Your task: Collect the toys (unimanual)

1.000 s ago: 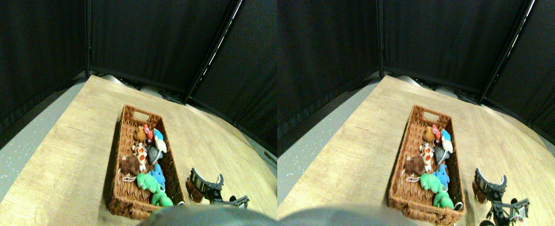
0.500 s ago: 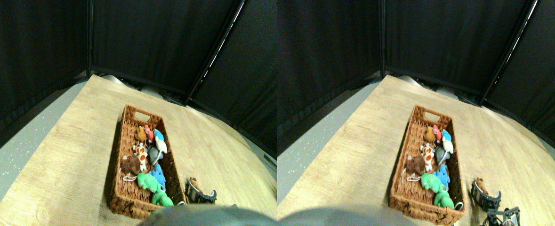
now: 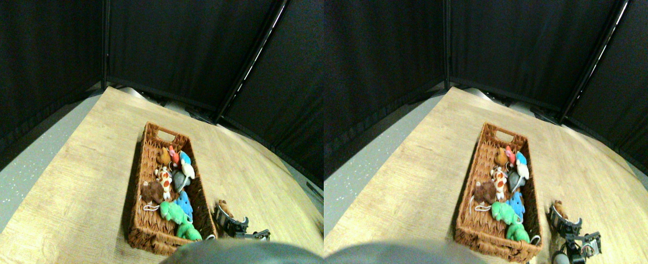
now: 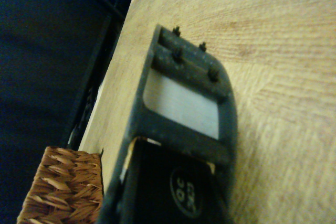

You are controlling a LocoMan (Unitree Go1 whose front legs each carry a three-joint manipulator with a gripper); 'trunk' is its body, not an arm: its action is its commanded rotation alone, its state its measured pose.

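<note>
- Basket point(image 3: 150, 165): on bench point(image 3: 71, 187), holding plush toys point(image 3: 172, 187).
- Brown toy point(image 3: 224, 207): on bench beside basket, at the hand point(image 3: 230, 220).
- Hand: grip cannot be told.

My right manipulator's gripper point(image 3: 230, 220) is built of dark, near-black parts, with a curved open-frame jaw and a blocky link behind it that catches pale highlights. Seen from my wrist camera, the jaw point(image 4: 184, 98) is a rounded dark frame with a rectangular window, two raised crossbars at its tip and four small dark studs standing up from them.
</note>
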